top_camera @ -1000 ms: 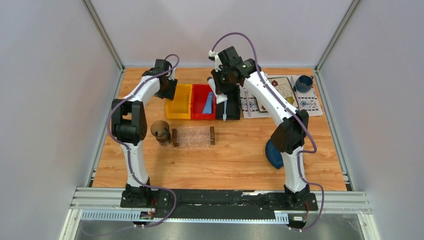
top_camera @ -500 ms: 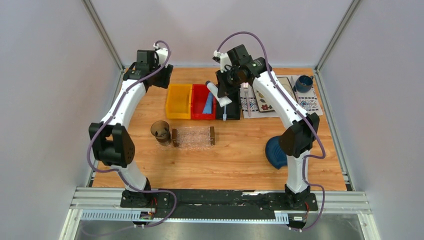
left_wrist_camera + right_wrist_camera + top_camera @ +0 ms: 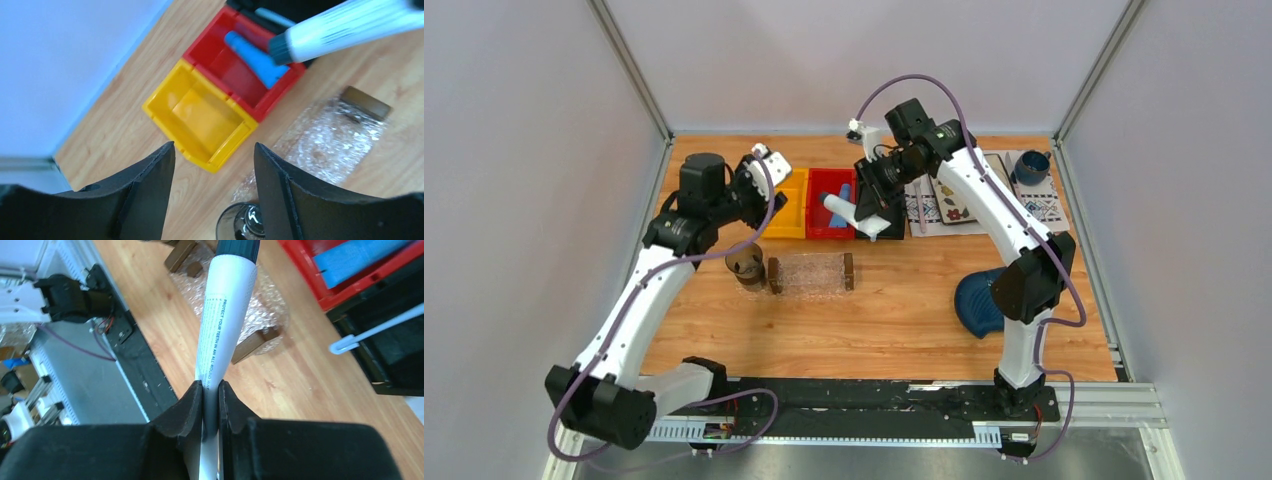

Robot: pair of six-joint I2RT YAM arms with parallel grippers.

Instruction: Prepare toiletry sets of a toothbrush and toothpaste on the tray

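Note:
My right gripper [image 3: 210, 385] is shut on the crimped end of the white-grey toothpaste tube [image 3: 225, 315], holding it in the air with its dark cap pointing toward the yellow bin. From above, this tube [image 3: 839, 208] hangs over the red bin's front edge, just behind the tray [image 3: 811, 273]. The blue toothpaste tube [image 3: 255, 62] lies in the red bin [image 3: 240, 75]. A pale toothbrush [image 3: 375, 330] rests in the black bin [image 3: 395, 355]. My left gripper [image 3: 214, 147] is open and holds nothing, hovering above the yellow bin [image 3: 207, 115].
A dark glass cup [image 3: 745, 263] stands against the tray's left end. At the back right, a placemat carries a floral plate [image 3: 969, 185] and a blue cup [image 3: 1031, 165]. A dark blue leaf-shaped dish [image 3: 979, 300] lies beside the right arm.
My left arm swung from the back left corner forward to over the yellow bin, its jaws opening wider. My right gripper turned the white tube and carried it slightly toward the tray.

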